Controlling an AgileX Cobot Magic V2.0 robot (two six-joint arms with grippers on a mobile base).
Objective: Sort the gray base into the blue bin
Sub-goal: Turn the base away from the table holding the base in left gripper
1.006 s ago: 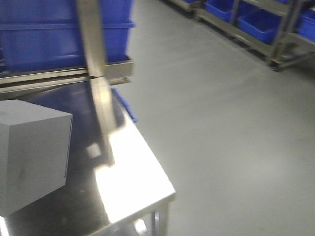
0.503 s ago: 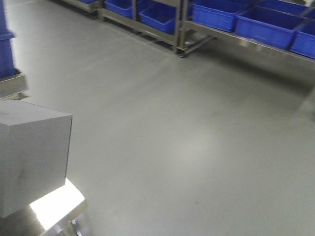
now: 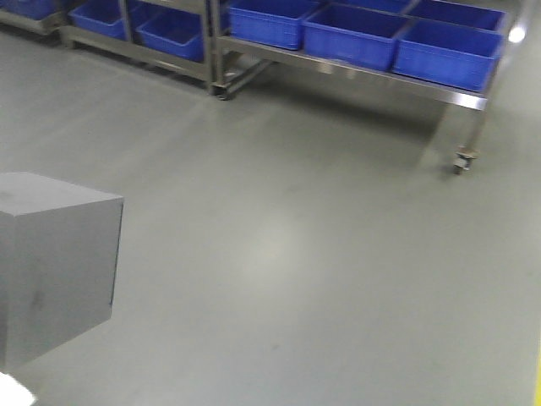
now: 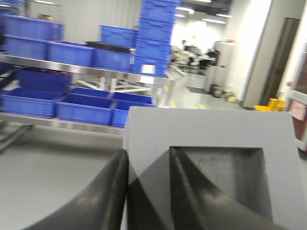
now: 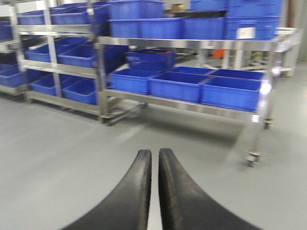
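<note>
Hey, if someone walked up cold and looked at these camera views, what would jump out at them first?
First, the gray base, a pale block filling the lower left of the front view. In the left wrist view the left tool pinches one wall of it, one finger outside and one in the dark recess. Beyond, rows of blue crates sit on steel racks, and the right tool is shut on nothing.

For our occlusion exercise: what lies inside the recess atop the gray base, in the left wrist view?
One finger of the left hand sits inside the recess of the gray base; its dark floor looks bare otherwise. The floor beneath that finger is covered.
</note>
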